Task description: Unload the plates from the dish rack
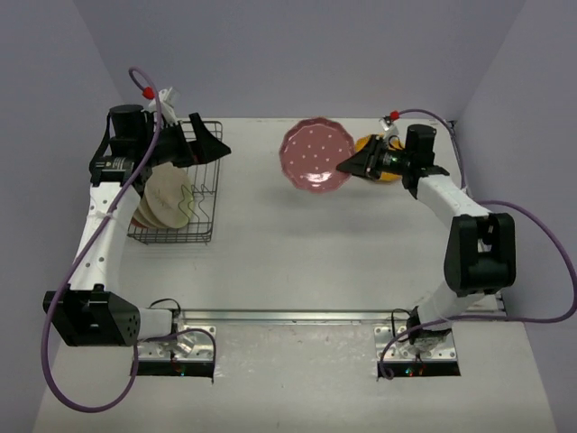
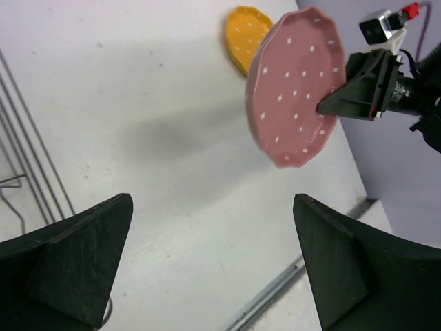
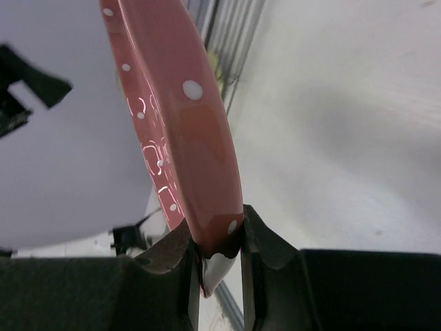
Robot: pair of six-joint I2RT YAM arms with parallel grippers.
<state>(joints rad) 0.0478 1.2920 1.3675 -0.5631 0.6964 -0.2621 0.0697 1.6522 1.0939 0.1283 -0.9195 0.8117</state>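
Observation:
The dark pink plate with white dots (image 1: pixel 311 153) hangs tilted above the table at the back, and my right gripper (image 1: pixel 343 167) is shut on its right rim. The right wrist view shows that rim (image 3: pixel 180 110) edge-on, pinched between the fingers (image 3: pixel 265 245). A yellow-orange plate (image 1: pixel 371 143) lies on the table, partly hidden behind the right gripper. My left gripper (image 1: pixel 216 144) stands open with nothing in it above the right edge of the dish rack (image 1: pixel 209 194). Cream plates (image 1: pixel 167 200) lean in the rack. From the left wrist I see the pink plate (image 2: pixel 296 83) and the yellow one (image 2: pixel 242 34).
Purple cables loop from both arms. The table's back edge and walls lie close behind the rack and the yellow plate. A metal rail (image 1: pixel 297 316) runs along the near edge between the arm bases.

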